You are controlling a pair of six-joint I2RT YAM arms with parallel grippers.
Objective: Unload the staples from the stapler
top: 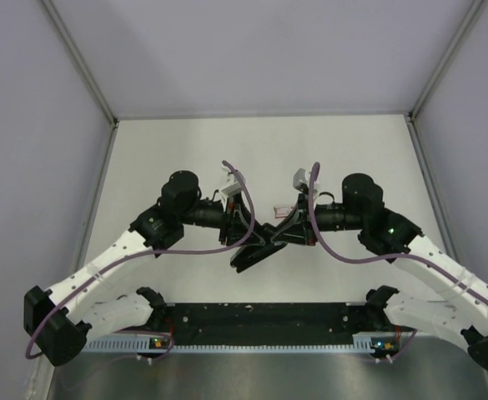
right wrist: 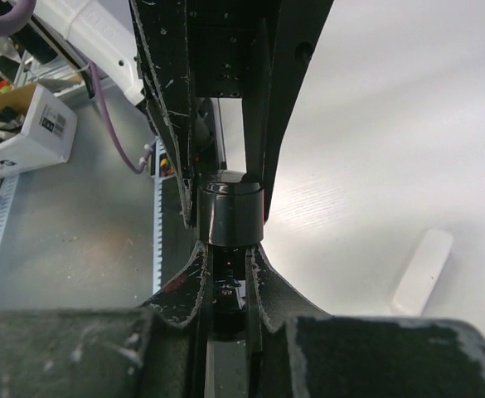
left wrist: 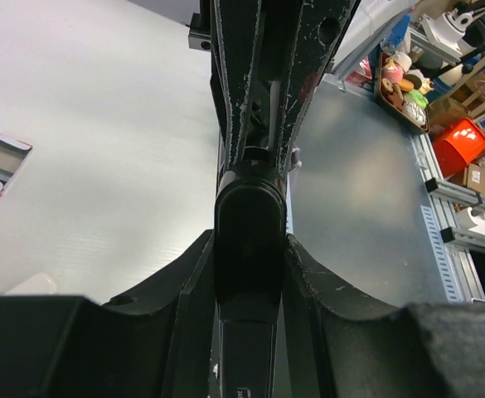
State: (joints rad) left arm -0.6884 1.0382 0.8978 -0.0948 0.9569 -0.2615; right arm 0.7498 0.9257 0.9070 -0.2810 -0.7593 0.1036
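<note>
The black stapler (top: pixel 257 248) is held above the middle of the table between both grippers. In the left wrist view its rounded black end (left wrist: pixel 249 236) sits tight between my left gripper's (left wrist: pixel 249 253) fingers. In the right wrist view its glossy black other end (right wrist: pixel 230 217) stands just past my right gripper (right wrist: pixel 228 259), whose fingers are shut on the stapler's narrow part. In the top view the left gripper (top: pixel 245 237) and the right gripper (top: pixel 284 233) meet tip to tip. No staples show in any view.
A small open box with a pink-marked edge (left wrist: pixel 2 163) lies on the white table (top: pixel 185 150) behind the grippers; it also shows in the top view (top: pixel 284 208). A white oblong block (right wrist: pixel 422 269) lies on the table near the right gripper. Grey walls enclose the table.
</note>
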